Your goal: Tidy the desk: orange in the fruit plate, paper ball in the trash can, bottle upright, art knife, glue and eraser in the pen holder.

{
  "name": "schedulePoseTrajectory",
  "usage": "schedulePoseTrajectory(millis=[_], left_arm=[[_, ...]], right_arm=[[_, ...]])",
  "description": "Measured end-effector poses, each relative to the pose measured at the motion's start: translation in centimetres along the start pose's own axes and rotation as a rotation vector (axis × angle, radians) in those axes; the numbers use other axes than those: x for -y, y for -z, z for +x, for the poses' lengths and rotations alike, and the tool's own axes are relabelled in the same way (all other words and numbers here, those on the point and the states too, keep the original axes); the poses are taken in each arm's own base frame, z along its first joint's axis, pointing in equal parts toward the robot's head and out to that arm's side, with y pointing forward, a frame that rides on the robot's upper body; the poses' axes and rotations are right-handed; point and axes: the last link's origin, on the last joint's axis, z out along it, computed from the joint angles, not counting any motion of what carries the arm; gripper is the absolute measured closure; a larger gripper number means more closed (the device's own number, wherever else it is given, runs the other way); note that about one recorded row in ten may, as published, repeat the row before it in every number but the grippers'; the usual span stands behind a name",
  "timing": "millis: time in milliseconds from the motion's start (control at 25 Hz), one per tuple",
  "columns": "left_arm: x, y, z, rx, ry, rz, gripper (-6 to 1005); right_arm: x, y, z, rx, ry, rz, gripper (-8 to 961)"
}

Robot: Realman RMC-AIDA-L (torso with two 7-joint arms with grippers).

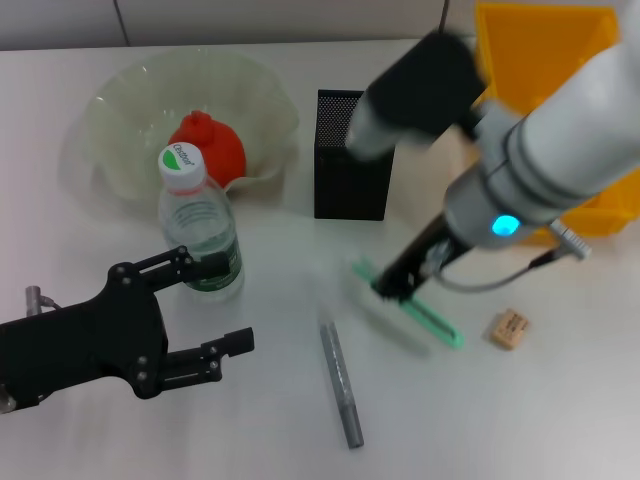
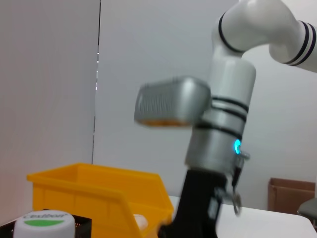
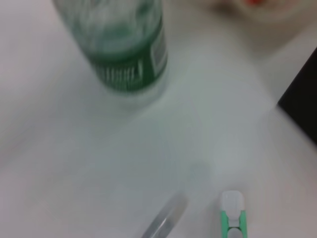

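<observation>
The orange lies in the pale green fruit plate. The bottle stands upright in front of the plate; its cap shows in the left wrist view and its label in the right wrist view. My left gripper is open just in front of the bottle, holding nothing. My right gripper is down over one end of the mint-green art knife, blurred by motion. The grey glue lies on the desk, with the eraser to the right. The paper ball shows a little in the yellow trash can in the left wrist view.
The black mesh pen holder stands behind the knife. The yellow trash can sits at the back right, partly behind my right arm. The knife tip and glue end lie close together.
</observation>
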Motion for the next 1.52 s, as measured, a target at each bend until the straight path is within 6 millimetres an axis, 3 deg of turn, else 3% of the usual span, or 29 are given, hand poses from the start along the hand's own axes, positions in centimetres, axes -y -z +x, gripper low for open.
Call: schedulePoseTrajectory(millis=[240, 280, 320, 440, 480, 560, 840, 1080, 1320, 1520], left_arm=[[-0.2, 0.0, -0.1, 0.003, 0.004, -0.014, 216], [-0.3, 0.0, -0.1, 0.007, 0.005, -0.02, 216], [-0.3, 0.0, -0.1, 0.007, 0.005, -0.02, 216], [-0.4, -0.1, -0.3, 0.019, 0.009, -0.024, 216], [-0.5, -0.1, -0.5, 0.029, 0.015, -0.028, 216], [-0.5, -0.1, -0.6, 0.031, 0.02, -0.028, 216], [-0.7, -0.2, -0.9, 0.032, 0.029, -0.03, 216], [-0.6, -0.2, -0.9, 0.035, 0.034, -0.026, 216], [-0.5, -0.2, -0.8, 0.035, 0.032, -0.022, 216], [-0.4, -0.2, -0.8, 0.035, 0.031, -0.017, 216]], right_arm=[[3.1, 7.9, -0.7, 0.383, -0.099, 0.046, 794], [4.1, 10.4, -0.9, 0.545, -0.095, 0.036, 794], [4.1, 10.4, -0.9, 0.545, -0.095, 0.036, 794], [4.8, 11.8, -1.1, 0.768, -0.037, -0.017, 794], [5.7, 11.4, -1.2, 0.883, 0.005, -0.037, 793], [6.2, 10.7, -1.2, 0.915, 0.017, -0.043, 793], [8.3, 5.2, -0.8, 1.066, 0.082, -0.078, 793], [9.1, 0.5, -0.8, 1.067, 0.07, -0.079, 793], [9.1, -1.1, -0.2, 1.059, 0.069, -0.058, 753], [9.2, -1.2, 0.8, 1.068, 0.034, -0.067, 720]])
